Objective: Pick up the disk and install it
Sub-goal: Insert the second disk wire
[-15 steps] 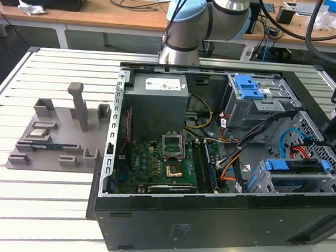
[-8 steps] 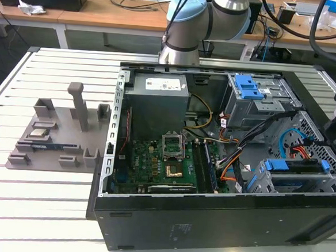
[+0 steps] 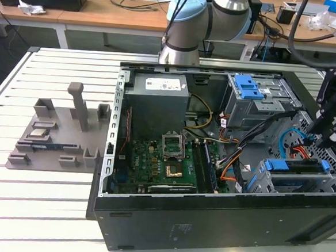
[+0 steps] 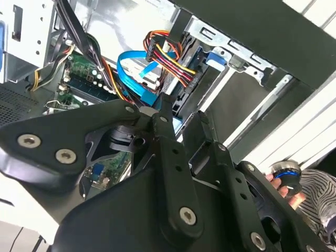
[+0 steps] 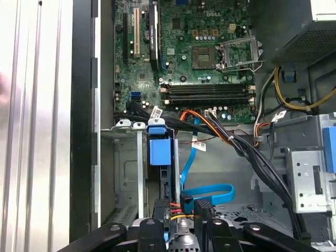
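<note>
Slatted white table [image 3: 47, 198] carried an open black computer case [image 3: 207, 221] lying on its side. A big grey power-supply box [image 3: 158, 102] and a green motherboard [image 3: 160, 160] showed inside the case. On the exterior view's left, right beside the case, lay a grey parts fixture [image 3: 58, 135].

From behind the case the arm [image 3: 193, 18] rose out of the top of the picture. It came back down at the exterior view's right, with its dark wrist hanging over the case's right end. The gripper [image 3: 323, 134] pointed downward, just above the lower drive bay.

The disk [image 3: 295, 165] sat on edge in that bay, its blue rails along the top and a blue cable looping beside it. In the first wrist view the disk [image 5: 159, 152] stood in its slot, directly ahead of the gripper [image 5: 181, 223]. In the second wrist view the gripper [image 4: 184, 113] had its fingers a little apart above the disk's cabled end, with nothing clearly clamped. Whether they touched the disk could not be told.
</note>
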You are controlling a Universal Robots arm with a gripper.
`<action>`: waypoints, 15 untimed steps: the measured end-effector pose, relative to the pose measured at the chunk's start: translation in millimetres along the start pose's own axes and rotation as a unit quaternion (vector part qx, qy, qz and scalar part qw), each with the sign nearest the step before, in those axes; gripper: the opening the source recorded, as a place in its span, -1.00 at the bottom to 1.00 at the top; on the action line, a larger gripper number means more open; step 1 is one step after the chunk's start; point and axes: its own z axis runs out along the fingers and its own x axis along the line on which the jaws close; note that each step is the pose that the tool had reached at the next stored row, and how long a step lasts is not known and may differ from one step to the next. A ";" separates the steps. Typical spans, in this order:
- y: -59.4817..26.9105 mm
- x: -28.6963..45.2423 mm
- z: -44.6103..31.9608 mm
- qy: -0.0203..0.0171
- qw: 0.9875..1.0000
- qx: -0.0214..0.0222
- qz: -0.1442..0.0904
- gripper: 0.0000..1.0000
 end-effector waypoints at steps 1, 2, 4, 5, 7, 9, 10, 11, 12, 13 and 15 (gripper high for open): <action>0.2 -0.1 1.9 0.000 1.000 0.000 -0.002 -0.28; 0.4 -0.2 4.7 0.000 1.000 0.000 -0.005 -0.28; 0.3 -0.5 8.4 0.001 1.000 0.000 -0.009 -0.28; 0.2 -0.5 9.3 0.001 1.000 0.000 -0.009 -0.28; 0.3 -0.5 9.3 0.001 1.000 0.000 -0.009 -0.28; 0.2 -0.5 9.6 0.001 1.000 0.000 -0.009 -0.28; 0.2 -0.5 9.6 0.001 1.000 0.000 -0.009 -0.44; 0.2 -0.5 9.7 0.001 1.000 0.000 -0.009 -0.57; 0.2 -0.5 9.7 0.001 1.000 0.000 -0.009 -0.57; 0.2 -0.5 9.8 0.001 1.000 0.000 -0.009 -0.68; 0.2 -0.5 9.8 0.001 1.000 0.000 -0.009 -0.68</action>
